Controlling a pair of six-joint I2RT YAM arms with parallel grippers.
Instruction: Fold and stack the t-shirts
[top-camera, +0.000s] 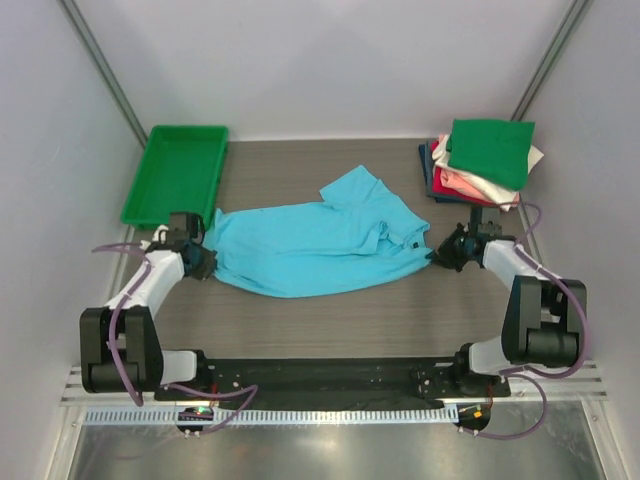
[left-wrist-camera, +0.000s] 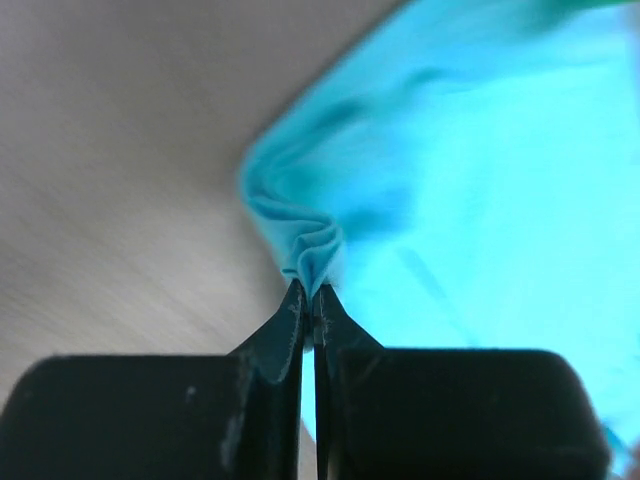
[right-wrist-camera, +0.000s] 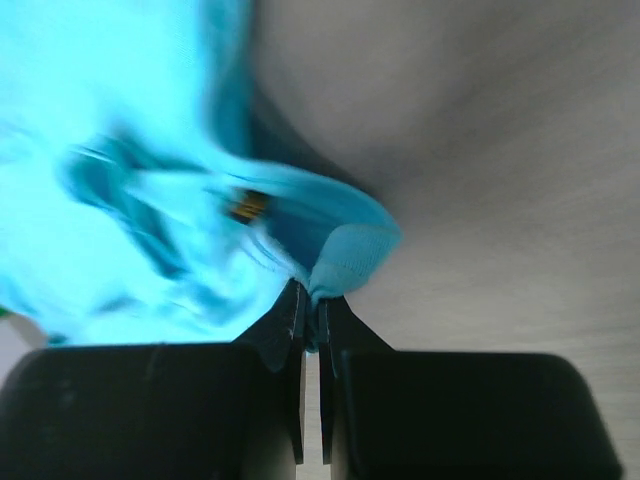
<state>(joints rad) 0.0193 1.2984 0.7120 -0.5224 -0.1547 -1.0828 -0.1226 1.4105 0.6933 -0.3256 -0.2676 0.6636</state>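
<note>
A turquoise t-shirt (top-camera: 315, 243) lies spread and rumpled across the middle of the table, one sleeve pointing to the back. My left gripper (top-camera: 203, 258) is shut on the shirt's left edge; in the left wrist view the cloth (left-wrist-camera: 480, 170) bunches into a pinch at the gripper (left-wrist-camera: 309, 292). At the right end, my right gripper (top-camera: 440, 253) is shut on the collar end, and the right wrist view has a fold of the shirt (right-wrist-camera: 345, 250) clamped at the gripper (right-wrist-camera: 312, 300). Folded t-shirts (top-camera: 485, 160), green on top, are stacked at the back right.
A green plastic tray (top-camera: 175, 172) stands at the back left, close to the left arm. The stack of folded shirts sits just behind the right arm. White walls close in the table on three sides.
</note>
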